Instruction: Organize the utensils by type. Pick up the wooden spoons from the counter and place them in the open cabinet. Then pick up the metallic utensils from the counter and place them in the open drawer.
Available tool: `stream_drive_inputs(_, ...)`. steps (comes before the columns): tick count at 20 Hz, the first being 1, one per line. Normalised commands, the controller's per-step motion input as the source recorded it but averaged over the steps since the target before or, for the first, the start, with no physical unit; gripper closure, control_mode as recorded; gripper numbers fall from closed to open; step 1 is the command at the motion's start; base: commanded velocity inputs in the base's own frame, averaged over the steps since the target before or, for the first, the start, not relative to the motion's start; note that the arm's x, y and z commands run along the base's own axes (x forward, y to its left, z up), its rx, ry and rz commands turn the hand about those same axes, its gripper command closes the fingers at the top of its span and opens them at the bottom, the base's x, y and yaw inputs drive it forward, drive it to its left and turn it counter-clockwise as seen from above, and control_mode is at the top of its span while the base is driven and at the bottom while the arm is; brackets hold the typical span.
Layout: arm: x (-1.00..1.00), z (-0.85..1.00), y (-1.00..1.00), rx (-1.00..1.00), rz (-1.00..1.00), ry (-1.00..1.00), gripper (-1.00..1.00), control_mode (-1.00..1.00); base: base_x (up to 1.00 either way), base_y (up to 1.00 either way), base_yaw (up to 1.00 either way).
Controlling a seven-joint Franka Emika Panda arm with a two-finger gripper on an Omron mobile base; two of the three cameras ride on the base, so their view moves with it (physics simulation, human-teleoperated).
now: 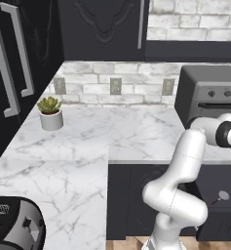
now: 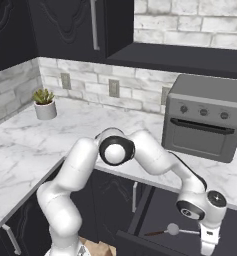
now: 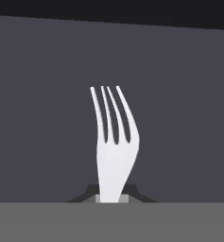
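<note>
- A silver fork (image 3: 114, 146) is standing in the hand view with its long axis running 6 to 12 o'clock, four tines pointing toward 12 and curving slightly toward 11.
- The gripper (image 3: 112, 198) is clamping the fork's handle, jaws drawn narrow on it; the finger tips are barely peeking out at 6 o'clock, and the handle below them is hidden.
- Behind the fork, the dark floor of the open drawer (image 3: 47, 118) is spreading flat.
- In the right base view a ladle (image 2: 166, 230) is lying in the drawer at about 5 o'clock, round grey head toward 3, reddish handle toward 9 (its detail is hard to make out).
- The arm (image 2: 140, 150) is reaching from the base up over the counter (image 2: 20, 150) edge, then folding down, wrist pointing downward into the drawer; the hand's lower end is cut off by the frame edge.
</note>
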Motion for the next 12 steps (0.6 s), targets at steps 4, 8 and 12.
stream_drive_inputs(4,0.0,-0.14,0.0,0.17,0.06,0.05,1.0,-1.0,0.0,0.0,0.0)
stream_drive_inputs(8,0.0,-0.26,0.0,0.14,0.08,0.07,1.0,-1.0,0.0,0.0,0.0)
stream_drive_inputs(12,0.07,-0.3,0.13,0.08,0.08,0.04,1.0,-1.0,0.0,0.0,0.0)
